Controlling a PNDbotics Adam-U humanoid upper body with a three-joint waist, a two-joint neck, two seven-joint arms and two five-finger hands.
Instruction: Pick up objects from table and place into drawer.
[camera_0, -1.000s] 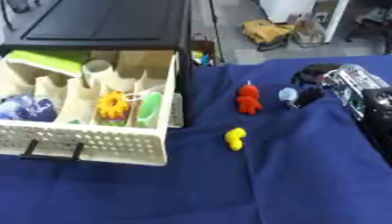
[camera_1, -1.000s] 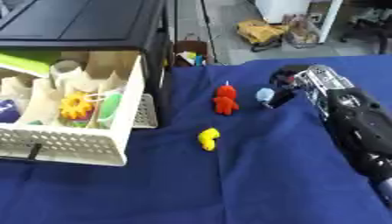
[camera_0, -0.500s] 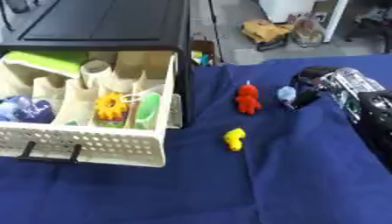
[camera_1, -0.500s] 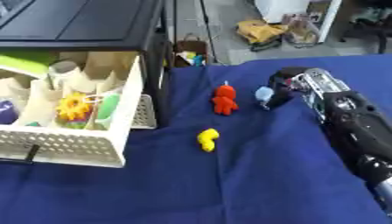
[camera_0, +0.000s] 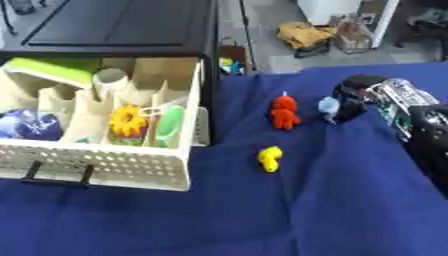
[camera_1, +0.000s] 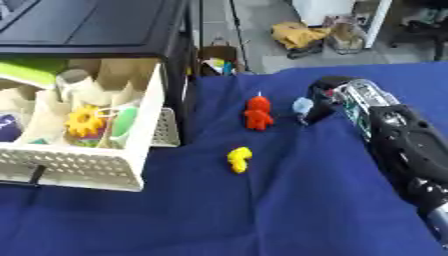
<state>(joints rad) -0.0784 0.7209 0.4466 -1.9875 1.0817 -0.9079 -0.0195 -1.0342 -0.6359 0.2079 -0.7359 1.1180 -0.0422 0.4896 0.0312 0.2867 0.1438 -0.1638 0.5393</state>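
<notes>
— What lies behind the blue cloth-covered table (camera_0: 289, 215)?

— A grey concrete floor (camera_0: 267, 35), with a crumpled yellow bag (camera_0: 303, 34) lying on it beside a white cabinet (camera_1: 325, 8).

— Anything else back there?

— A wire basket (camera_0: 354, 39) stands right of the bag, and a black chair base (camera_1: 426, 35) shows at the far right edge.

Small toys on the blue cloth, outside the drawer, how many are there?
3: a red figure, a yellow piece nearer the camera, and a pale blue piece at the right hand. That hand may hide more.
</notes>
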